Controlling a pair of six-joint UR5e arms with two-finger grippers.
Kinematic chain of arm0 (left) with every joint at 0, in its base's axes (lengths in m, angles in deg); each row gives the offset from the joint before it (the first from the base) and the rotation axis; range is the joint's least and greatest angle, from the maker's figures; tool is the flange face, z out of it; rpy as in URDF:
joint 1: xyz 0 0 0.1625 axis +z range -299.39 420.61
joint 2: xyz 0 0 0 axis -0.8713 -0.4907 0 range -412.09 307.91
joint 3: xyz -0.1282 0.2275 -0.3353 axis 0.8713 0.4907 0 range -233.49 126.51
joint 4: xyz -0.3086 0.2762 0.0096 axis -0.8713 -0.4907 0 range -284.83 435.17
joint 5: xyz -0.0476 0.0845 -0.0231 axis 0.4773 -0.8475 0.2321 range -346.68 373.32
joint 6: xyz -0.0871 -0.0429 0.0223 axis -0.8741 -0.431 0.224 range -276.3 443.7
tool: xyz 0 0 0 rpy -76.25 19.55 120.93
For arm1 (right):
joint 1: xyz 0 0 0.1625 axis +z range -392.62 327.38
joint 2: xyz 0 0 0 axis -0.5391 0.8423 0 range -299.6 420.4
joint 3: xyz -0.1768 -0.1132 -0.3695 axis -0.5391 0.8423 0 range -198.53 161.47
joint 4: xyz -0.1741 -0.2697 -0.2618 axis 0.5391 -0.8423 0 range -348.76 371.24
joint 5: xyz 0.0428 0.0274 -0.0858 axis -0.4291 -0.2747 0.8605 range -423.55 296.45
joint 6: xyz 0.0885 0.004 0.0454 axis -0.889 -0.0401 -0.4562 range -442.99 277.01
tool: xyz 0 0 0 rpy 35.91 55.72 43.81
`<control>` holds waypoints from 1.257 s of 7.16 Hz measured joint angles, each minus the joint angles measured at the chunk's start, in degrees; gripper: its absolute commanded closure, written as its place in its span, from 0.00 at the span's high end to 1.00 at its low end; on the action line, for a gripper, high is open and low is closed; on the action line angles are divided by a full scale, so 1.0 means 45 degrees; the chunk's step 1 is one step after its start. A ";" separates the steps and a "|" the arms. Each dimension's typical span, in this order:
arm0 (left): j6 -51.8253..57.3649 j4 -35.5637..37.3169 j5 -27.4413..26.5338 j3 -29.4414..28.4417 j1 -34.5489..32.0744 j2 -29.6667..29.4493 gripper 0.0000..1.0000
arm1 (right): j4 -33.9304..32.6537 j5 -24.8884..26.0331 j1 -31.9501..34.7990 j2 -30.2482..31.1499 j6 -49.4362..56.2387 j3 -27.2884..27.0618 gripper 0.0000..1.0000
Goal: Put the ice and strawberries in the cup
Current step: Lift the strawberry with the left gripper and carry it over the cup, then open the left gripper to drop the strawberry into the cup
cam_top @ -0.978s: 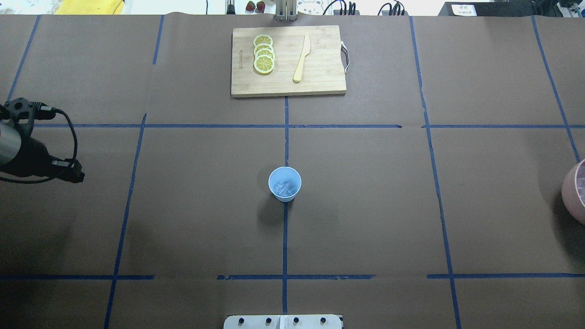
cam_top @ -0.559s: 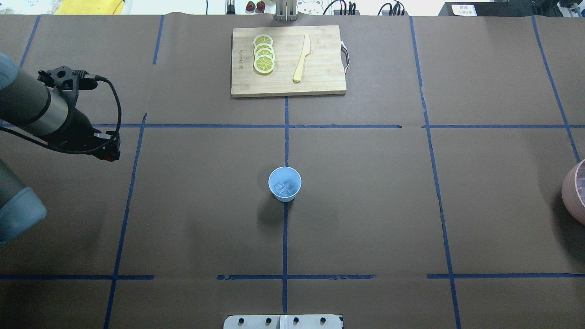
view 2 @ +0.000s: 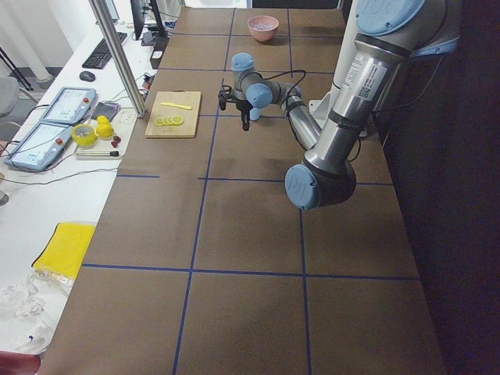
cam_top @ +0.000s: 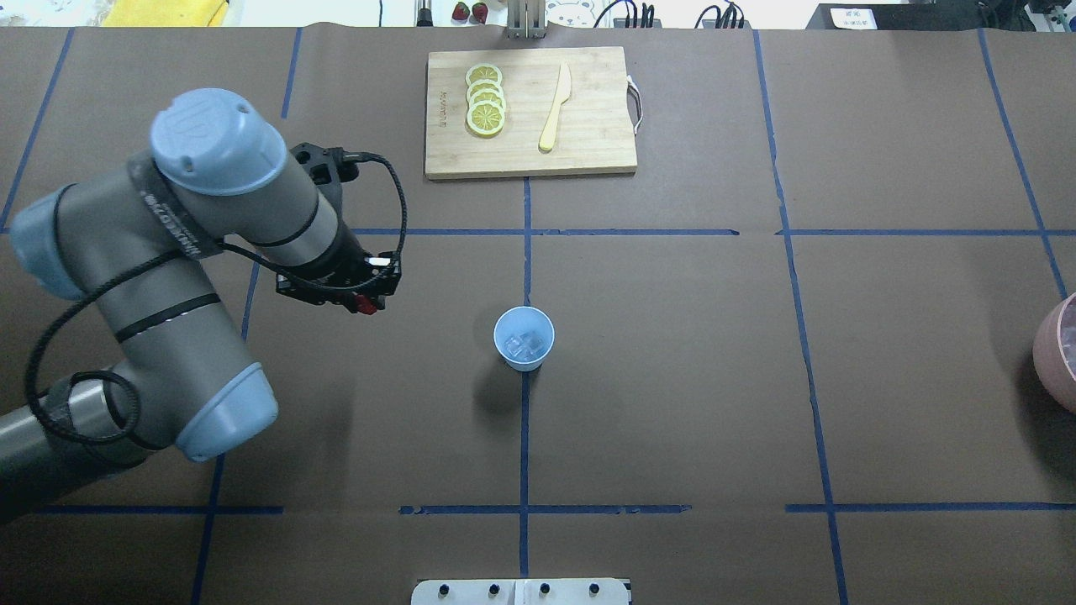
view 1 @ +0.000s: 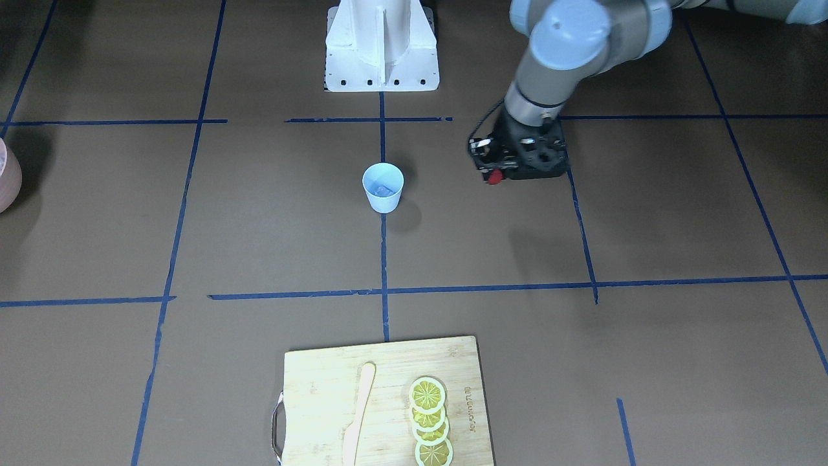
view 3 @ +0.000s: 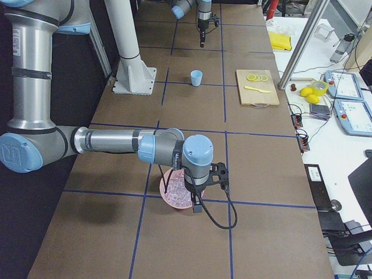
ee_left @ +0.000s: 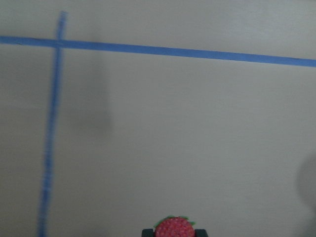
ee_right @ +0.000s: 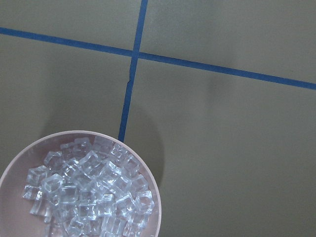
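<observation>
Strawberry (ee_left: 174, 230) clamped in L claw (cam_top: 366, 304); cup (cam_top: 524, 338) apart, rightward.

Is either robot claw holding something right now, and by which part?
The left gripper pinches a strawberry by its two sides, between its fingertips. The right gripper's hold cannot be told.

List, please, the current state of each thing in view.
Cup: upright, only ice inside.
Left hand: shut on the strawberry.
Strawberry: held, not yet in the cup.
Right hand: near the pink bowl; open or shut unclear.
Pink bowl: holds ice cubes.
Lemon slices: overlapping on the cutting board.
</observation>
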 measured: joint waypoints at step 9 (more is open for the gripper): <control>-0.3222 0.0029 -0.1743 -0.2610 0.2198 -0.3627 0.69 | 0.0000 0.0000 -0.0001 0.0110 0.0014 -0.0001 0.99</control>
